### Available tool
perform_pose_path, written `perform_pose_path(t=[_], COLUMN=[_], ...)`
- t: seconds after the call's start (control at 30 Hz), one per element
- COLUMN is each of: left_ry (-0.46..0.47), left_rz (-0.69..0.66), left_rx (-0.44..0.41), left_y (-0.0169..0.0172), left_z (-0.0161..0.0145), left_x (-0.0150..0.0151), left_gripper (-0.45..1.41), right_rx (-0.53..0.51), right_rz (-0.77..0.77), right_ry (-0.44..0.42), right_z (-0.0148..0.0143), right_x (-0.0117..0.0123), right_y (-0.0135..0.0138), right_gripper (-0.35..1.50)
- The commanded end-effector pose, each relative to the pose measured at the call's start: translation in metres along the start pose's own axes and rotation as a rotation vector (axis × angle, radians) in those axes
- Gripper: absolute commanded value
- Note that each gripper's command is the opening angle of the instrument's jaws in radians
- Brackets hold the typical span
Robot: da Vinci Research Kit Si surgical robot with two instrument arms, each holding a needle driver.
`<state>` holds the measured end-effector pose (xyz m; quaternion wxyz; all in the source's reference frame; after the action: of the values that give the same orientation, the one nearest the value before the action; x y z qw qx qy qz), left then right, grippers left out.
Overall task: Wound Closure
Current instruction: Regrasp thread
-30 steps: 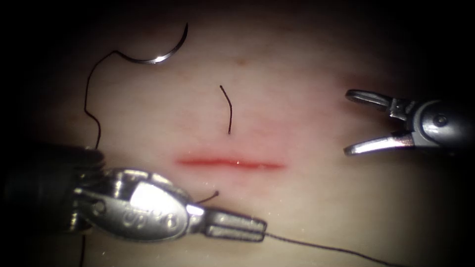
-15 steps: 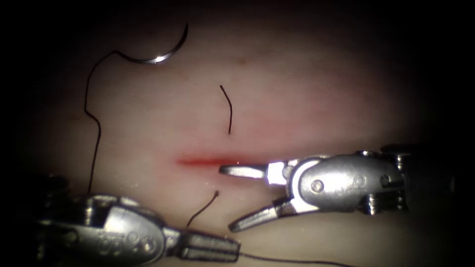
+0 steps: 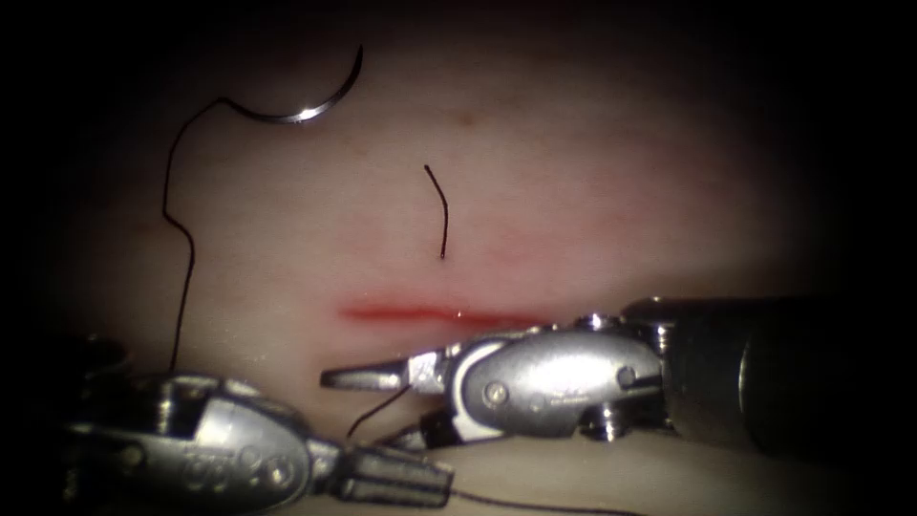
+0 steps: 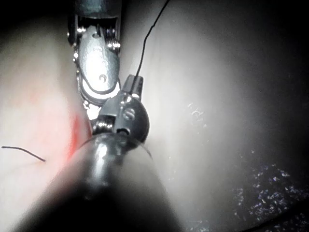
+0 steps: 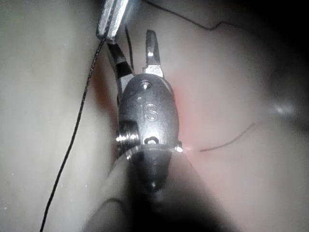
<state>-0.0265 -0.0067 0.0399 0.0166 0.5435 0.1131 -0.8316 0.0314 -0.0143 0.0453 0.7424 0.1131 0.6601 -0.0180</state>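
- The needle (image 3: 304,103) is seen lying free on the tissue (image 3: 592,172), up and left of the cut (image 3: 444,313), not in it.
- The thread (image 3: 177,239) is clamped in the left tool (image 3: 396,476).
- The right tool (image 3: 377,406) is spread open around a short thread end (image 3: 377,413), gripping nothing.

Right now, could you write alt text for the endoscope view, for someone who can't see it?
Two metal tools meet just below a short red cut in pale tissue: the left tool is shut on dark thread, and the right tool has open jaws around a short thread end. A curved needle lies free on the tissue, far upper left.
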Motion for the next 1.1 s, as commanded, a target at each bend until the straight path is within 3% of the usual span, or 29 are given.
perform_pose_path(t=[0.03,0.13,0.17,0.2,0.43,0.5,0.53,0.6,0.67,0.73,0.8,0.97,1.1], left_ry=[-0.001,-0.001,-0.002,-0.004,-0.01,-0.021,-0.028,-0.031,-0.022,-0.017,-0.007,-0.043,-0.137], left_rz=[-0.002,-0.002,-0.001,-0.001,-0.002,-0.005,-0.008,-0.019,-0.04,-0.068,-0.085,-0.104,-0.021], left_rx=[-0.002,-0.001,-0.001,-0.003,0.004,0.016,0.032,0.087,0.162,0.241,0.314,0.387,0.449], left_y=[0.0002,0.0002,0.0002,0.0002,0.0,-0.0001,-0.0002,-0.0007,-0.0011,-0.0015,-0.0018,-0.0018,-0.0018], left_z=[0.0008,0.0008,0.0009,0.0009,0.0012,0.0015,0.0017,0.0021,0.0026,0.003,0.0034,0.0044,0.0059], left_x=[-0.0003,-0.0003,-0.0003,-0.0004,-0.0004,-0.0004,-0.0003,-0.0003,-0.0004,-0.0006,-0.0008,-0.0009,-0.0006], left_gripper=[-0.45,-0.45,-0.45,-0.45,-0.45,0.47,0.67,0.88,0.94,0.81,0.86,0.86,0.71], right_rx=[0.003,0.013,0.018,0.026,-0.015,-0.032,-0.037,-0.048,-0.069,-0.076,-0.086,-0.104,-0.109], right_rz=[-0.002,-0.005,-0.007,-0.008,-0.008,-0.007,-0.005,-0.002,-0.001,-0.001,0.009,0.028,0.059], right_ry=[0.005,0.01,0.014,0.021,-0.014,-0.04,-0.056,-0.069,-0.095,-0.117,-0.126,-0.144,-0.172], right_z=[0.0008,0.0008,0.0008,0.0007,0.0001,-0.0003,-0.0006,-0.001,-0.0014,-0.0018,-0.0022,-0.0028,-0.0027], right_x=[-0.0005,-0.0005,-0.0005,-0.0004,-0.001,-0.0015,-0.002,-0.0027,-0.0035,-0.0041,-0.0047,-0.0059,-0.0066], right_y=[0.0001,0.0002,0.0002,0.0003,0.0016,0.0023,0.0028,0.0035,0.0043,0.0049,0.0056,0.0073,0.0083], right_gripper=[0.31,0.02,-0.25,-0.35,-0.35,-0.35,-0.35,-0.35,-0.35,-0.35,-0.35,-0.35,-0.35])
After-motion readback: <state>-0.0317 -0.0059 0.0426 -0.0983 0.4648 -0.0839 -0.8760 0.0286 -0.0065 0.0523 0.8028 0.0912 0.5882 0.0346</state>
